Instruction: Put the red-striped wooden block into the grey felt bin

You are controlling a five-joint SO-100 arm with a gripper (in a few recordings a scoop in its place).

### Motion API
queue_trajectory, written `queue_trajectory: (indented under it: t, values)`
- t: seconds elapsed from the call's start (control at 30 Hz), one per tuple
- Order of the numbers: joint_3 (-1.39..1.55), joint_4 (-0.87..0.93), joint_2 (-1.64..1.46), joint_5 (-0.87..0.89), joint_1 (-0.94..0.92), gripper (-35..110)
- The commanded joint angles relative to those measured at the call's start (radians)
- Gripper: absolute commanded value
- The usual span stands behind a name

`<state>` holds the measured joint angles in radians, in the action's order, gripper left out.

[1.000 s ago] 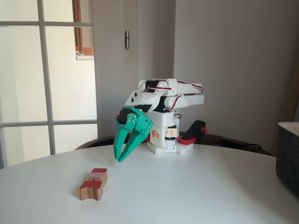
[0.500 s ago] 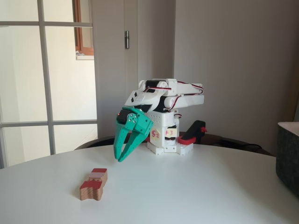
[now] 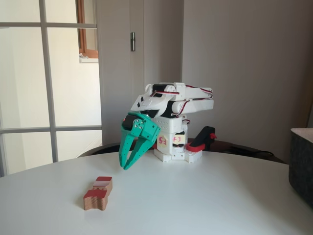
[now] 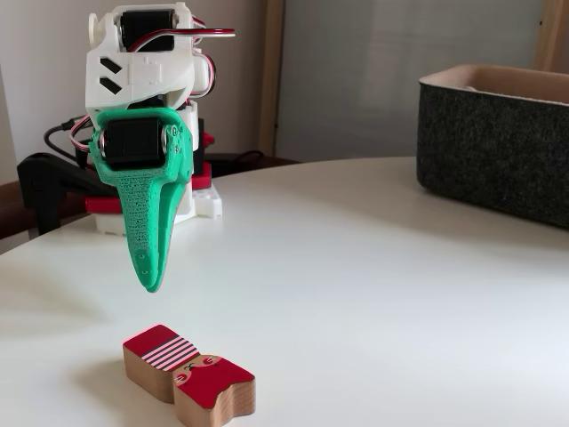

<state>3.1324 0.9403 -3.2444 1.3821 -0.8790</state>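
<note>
Green gripper (image 3: 128,165), fingers slightly spread, hangs above the table (image 3: 195,196). The red-striped wooden block (image 4: 160,356) stands alone. The grey felt bin (image 4: 498,151) sits well apart.

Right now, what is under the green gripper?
Under the green gripper, which hangs in the air, lies bare white round table. The red-striped wooden block sits close by, touching no other block. Nothing covers that spot.
</note>
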Motion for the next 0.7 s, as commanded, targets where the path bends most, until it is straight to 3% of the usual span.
queue_trajectory:
  t: [0.0,0.67]
  values:
    - [0.012,0.008,-0.025,0.011,-0.006,0]
    - [-0.037,0.005,-0.017,-0.017,-0.005,0]
